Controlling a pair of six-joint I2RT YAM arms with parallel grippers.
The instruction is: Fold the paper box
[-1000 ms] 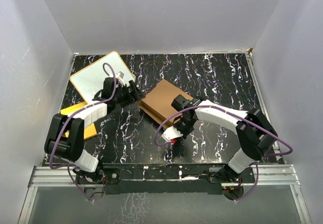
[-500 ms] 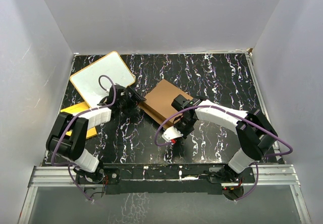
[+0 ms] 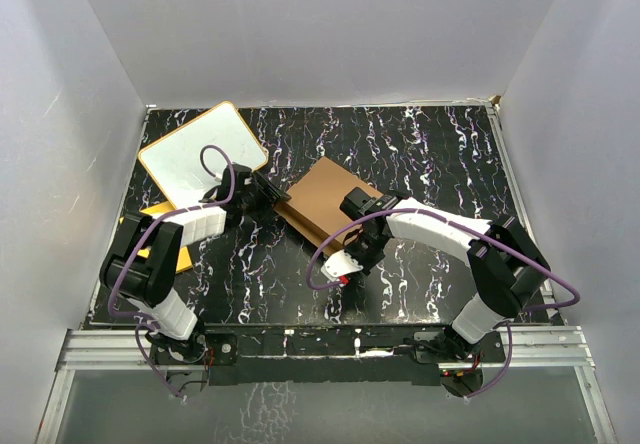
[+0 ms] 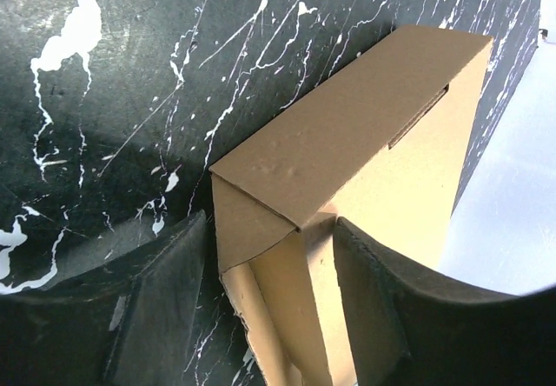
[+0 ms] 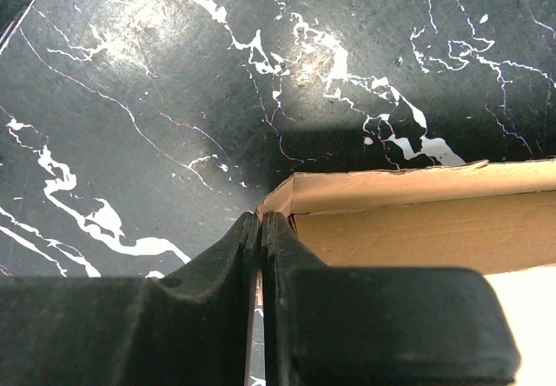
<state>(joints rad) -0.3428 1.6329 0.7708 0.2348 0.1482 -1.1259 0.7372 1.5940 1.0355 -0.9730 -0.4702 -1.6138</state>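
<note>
- Brown corrugated paper box [image 3: 325,192] sits mid-tabletop [image 3: 430,149], set cornerwise to both arms. It is lid side up and looks mostly formed.
- Left jaws are apart and straddle the box's left corner. In the left wrist view the box [image 4: 365,116] is dead ahead. One jaw is outside over the tabletop, the other over the lid edge. A loose side flap [image 4: 250,229] and an inner wall sit in the gap. No clamp visible.
- Right jaws are pressed together, tips right at a corner of the box [image 5: 408,221], with the box off to their right. Can't tell if a thin card edge is nipped between them or they only butt against it.
- Key relation: the flap is between the left jaws and straight ahead. The box's side wall runs away from them, up and to the right in the wrist view.
- My read: next move is a squeeze or tuck on that flap. The left arm [image 3: 195,222] would do the work and the right arm [image 3: 430,226] would brace the near side.
- Long axis: overhead the outline looks near square, so I can't call it.
- Nearer arm: both are at the box, but the left is on the corner that matters.
- Hidden: overhead, the right jaws are masked by their wrist body, and the box's near edge is under the right arm.
- Cut off: the left wrist view loses the flap's root at the bottom. The right wrist view cuts the box at the frame edge.
- Off-task: white board with orange rim [image 3: 200,149] and orange-yellow sheet [image 3: 180,258], both left of the box. The sheet is partly under the left arm.
</note>
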